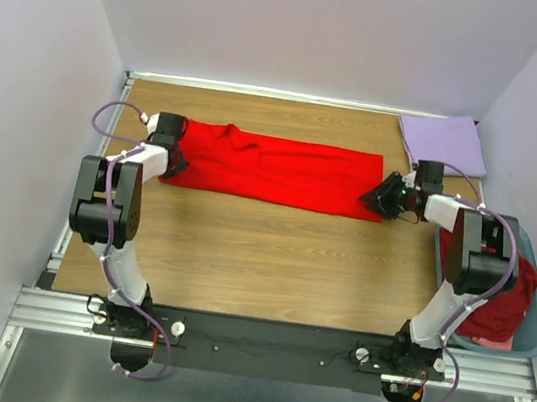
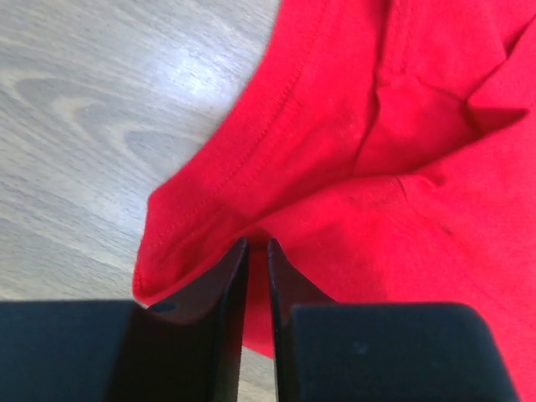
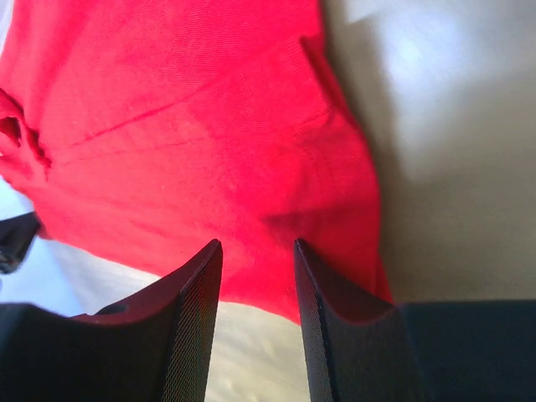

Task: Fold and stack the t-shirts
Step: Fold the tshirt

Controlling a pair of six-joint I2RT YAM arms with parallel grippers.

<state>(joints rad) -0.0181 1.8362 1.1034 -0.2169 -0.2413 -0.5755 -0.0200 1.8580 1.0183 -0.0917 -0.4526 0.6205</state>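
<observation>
The bright red t-shirt (image 1: pixel 283 171) lies folded into a long strip across the far half of the table. My left gripper (image 1: pixel 176 159) is at its left end, and in the left wrist view the gripper (image 2: pixel 258 243) is shut on a pinch of the red cloth (image 2: pixel 377 126) near a hem. My right gripper (image 1: pixel 378 197) is at the shirt's right end. In the right wrist view it (image 3: pixel 258 244) is open, with the red cloth's edge (image 3: pixel 193 126) at its fingertips. A pale lavender t-shirt (image 1: pixel 444 141) lies folded at the far right corner.
A teal-blue basket (image 1: pixel 531 341) at the right edge holds darker maroon shirts (image 1: pixel 506 302). White walls close in the far and side edges. The wood tabletop (image 1: pixel 271 252) stretches between the shirt and the arm bases.
</observation>
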